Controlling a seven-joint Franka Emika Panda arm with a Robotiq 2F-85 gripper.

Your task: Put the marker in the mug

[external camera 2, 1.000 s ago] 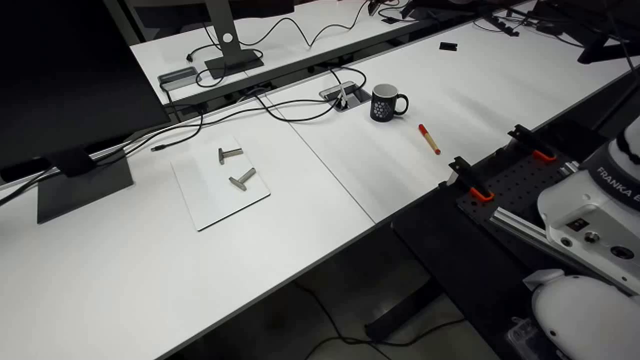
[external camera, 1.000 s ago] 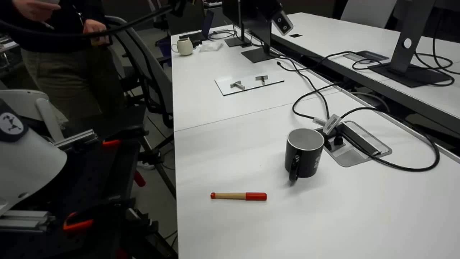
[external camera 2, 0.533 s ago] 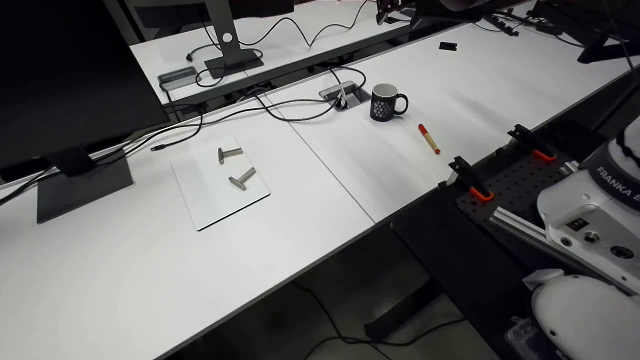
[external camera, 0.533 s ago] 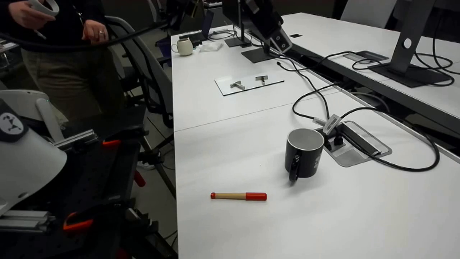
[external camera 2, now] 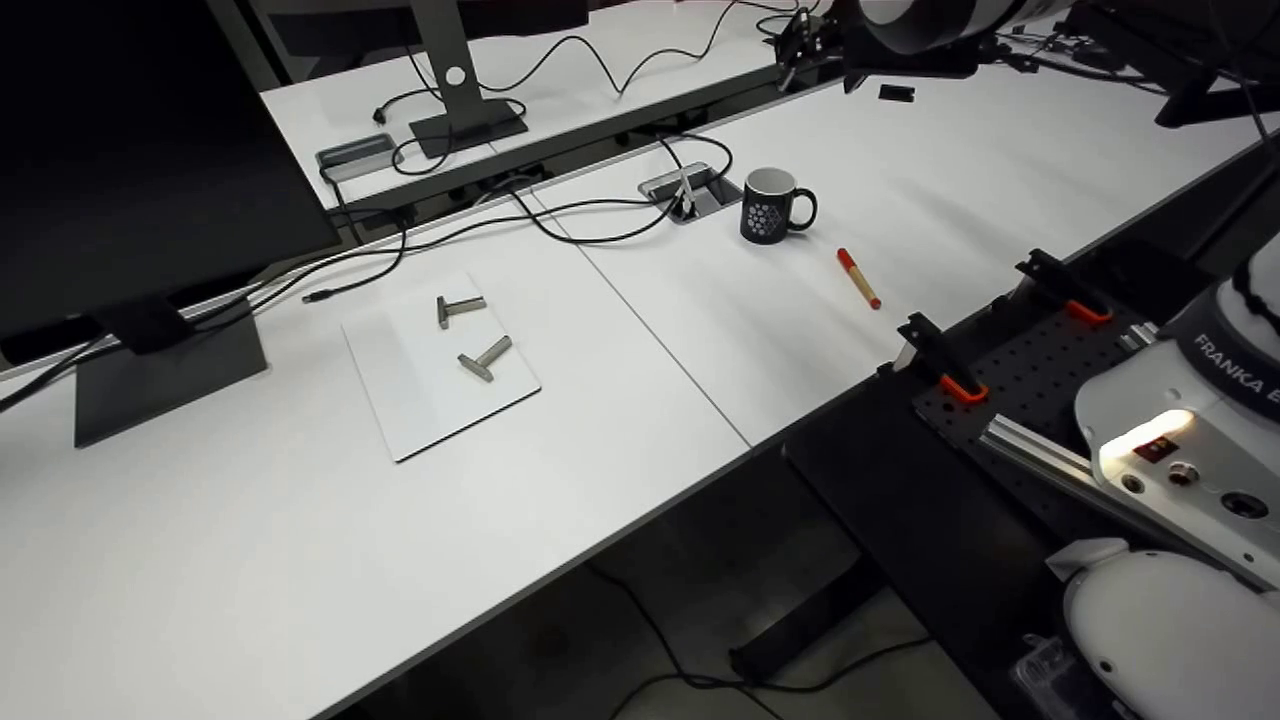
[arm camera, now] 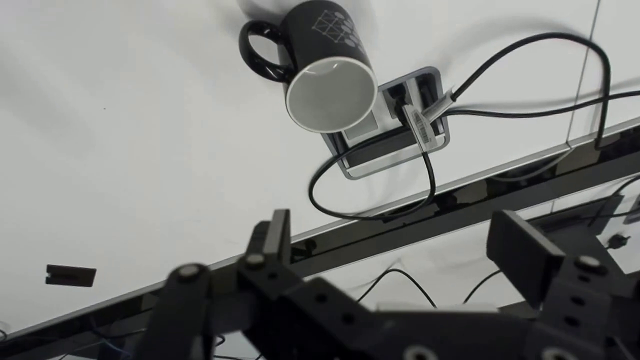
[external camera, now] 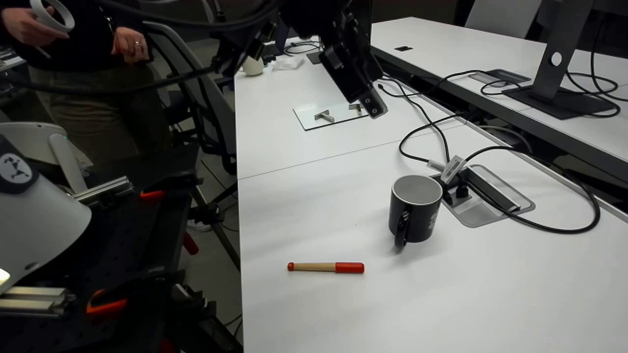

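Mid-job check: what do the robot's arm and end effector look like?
The end effector is black, with jointed linkages, silvery pivot screws and flat pads. On the pale arm, the white base carries a dark band lettered FRANKA; a black cable runs alongside.

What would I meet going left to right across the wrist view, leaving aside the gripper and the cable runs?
Small flat black rectangular piece → glossy black cylindrical mug with a pale inside → grey-framed rectangular socket box → small black cable plug near the right edge.
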